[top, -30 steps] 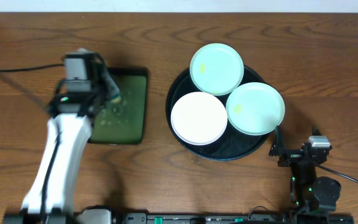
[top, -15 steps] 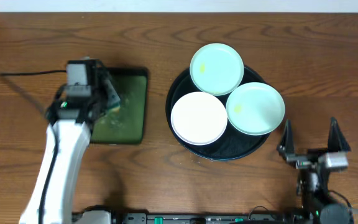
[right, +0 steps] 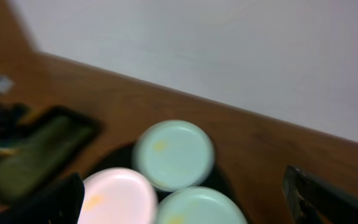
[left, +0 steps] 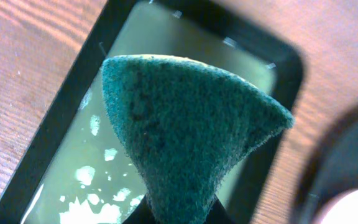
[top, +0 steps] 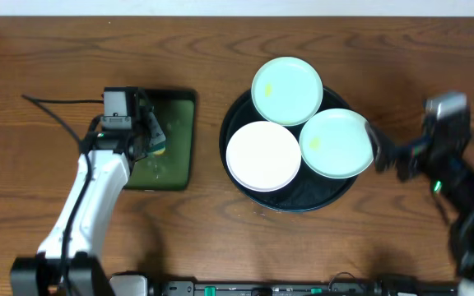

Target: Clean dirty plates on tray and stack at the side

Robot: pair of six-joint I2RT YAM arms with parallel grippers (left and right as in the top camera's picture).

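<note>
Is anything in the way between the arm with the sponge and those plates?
Nothing visible. The left gripper holds the sponge over the small green tray. Only bare table separates it from the black tray, where the plates lie uncovered, the white plate nearest.

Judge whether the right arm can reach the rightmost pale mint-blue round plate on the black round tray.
Probably yes: the open right end effector hovers beside the pale mint-blue plate, nothing between them.
</note>
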